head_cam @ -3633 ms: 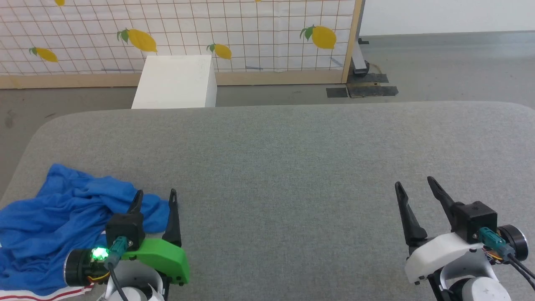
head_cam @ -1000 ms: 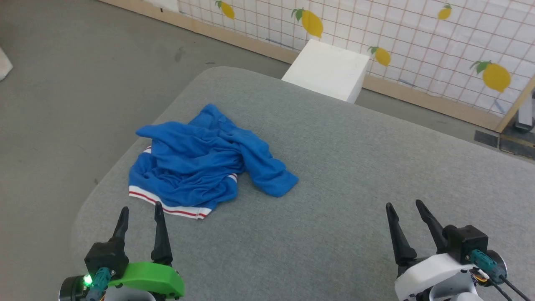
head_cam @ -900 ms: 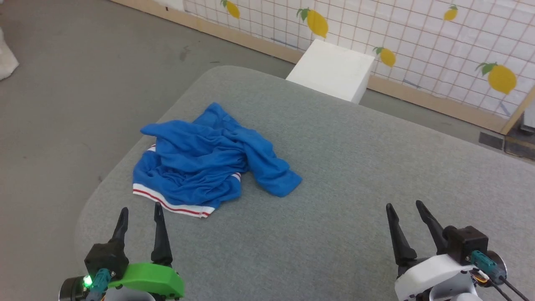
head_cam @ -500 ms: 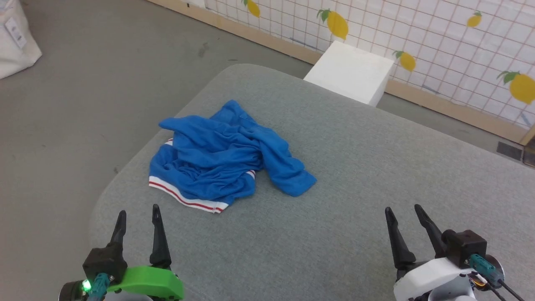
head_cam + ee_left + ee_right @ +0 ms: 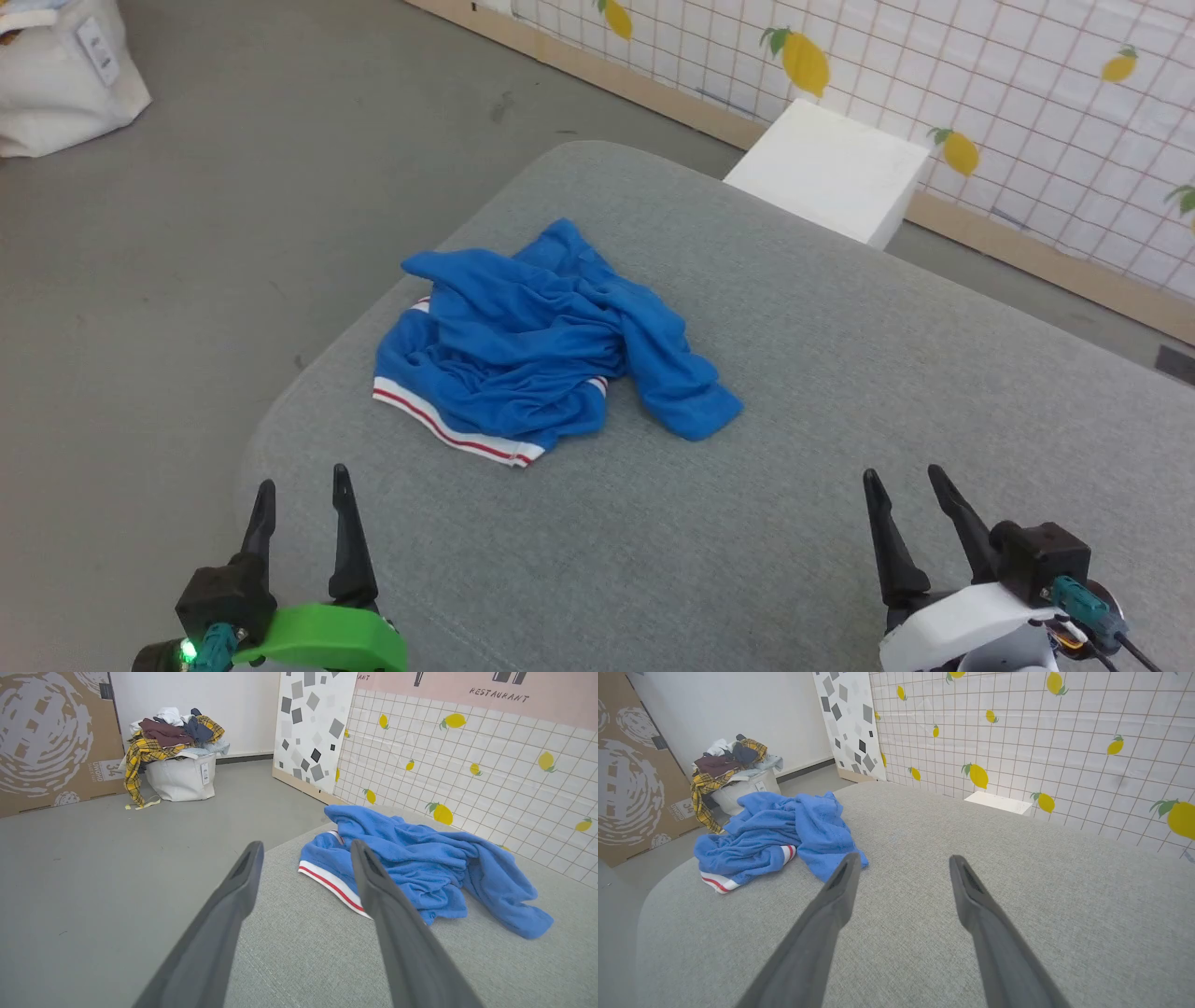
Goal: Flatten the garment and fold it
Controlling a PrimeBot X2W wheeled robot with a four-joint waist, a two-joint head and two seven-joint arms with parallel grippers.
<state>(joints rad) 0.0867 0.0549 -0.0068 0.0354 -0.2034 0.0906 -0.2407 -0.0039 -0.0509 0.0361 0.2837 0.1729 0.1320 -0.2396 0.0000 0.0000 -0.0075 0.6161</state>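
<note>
Royal-blue soft jersey garment (image 5: 541, 345), crumpled in a heap with a white hem band striped in thin red along its near side, lies on the grey fabric-covered bench (image 5: 840, 392) close to its left edge. Short of that hem and not touching it, the left tool (image 5: 302, 478) hovers with its two dark fingers spread and empty. The right tool (image 5: 902, 473), likewise spread and empty, hangs over bare bench well apart from the cloth.
</note>
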